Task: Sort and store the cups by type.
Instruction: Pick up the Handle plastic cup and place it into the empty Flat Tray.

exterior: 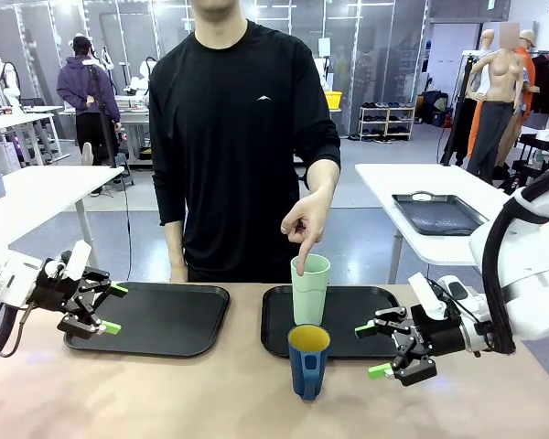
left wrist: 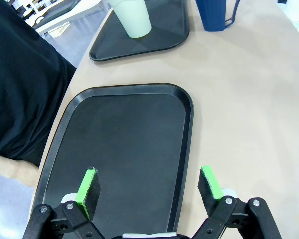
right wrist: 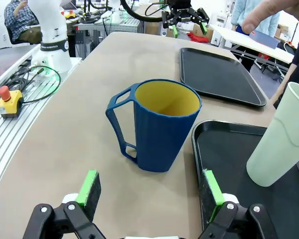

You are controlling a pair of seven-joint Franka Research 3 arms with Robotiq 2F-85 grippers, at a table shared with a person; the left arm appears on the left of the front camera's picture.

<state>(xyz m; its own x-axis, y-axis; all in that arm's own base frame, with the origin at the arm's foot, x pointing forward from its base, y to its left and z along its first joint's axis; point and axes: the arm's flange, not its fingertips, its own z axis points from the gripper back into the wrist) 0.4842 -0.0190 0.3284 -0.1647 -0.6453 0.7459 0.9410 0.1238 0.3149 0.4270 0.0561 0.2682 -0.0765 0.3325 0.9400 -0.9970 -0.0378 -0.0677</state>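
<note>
The tall pale green tumbler (exterior: 311,289) (right wrist: 278,142) (left wrist: 133,17) stands upright on the right black tray (exterior: 361,315), and a person's finger (exterior: 299,261) points down at its rim. In front of that tray, on the bare table, stands the dark blue mug (exterior: 308,361) (right wrist: 162,124) (left wrist: 214,14) with a yellow inside. My right gripper (exterior: 371,350) (right wrist: 149,186) is open to the right of the mug, facing it, with a gap between. My left gripper (exterior: 115,309) (left wrist: 149,186) is open over the near left end of the left black tray (exterior: 165,320) (left wrist: 134,144), holding nothing.
The person in black stands at the table's far edge behind the gap between the two trays. In the right wrist view the mug's handle (right wrist: 120,124) points left, and the left tray (right wrist: 219,74) lies beyond. A cable rail with a red stop button (right wrist: 4,93) runs along the table's side.
</note>
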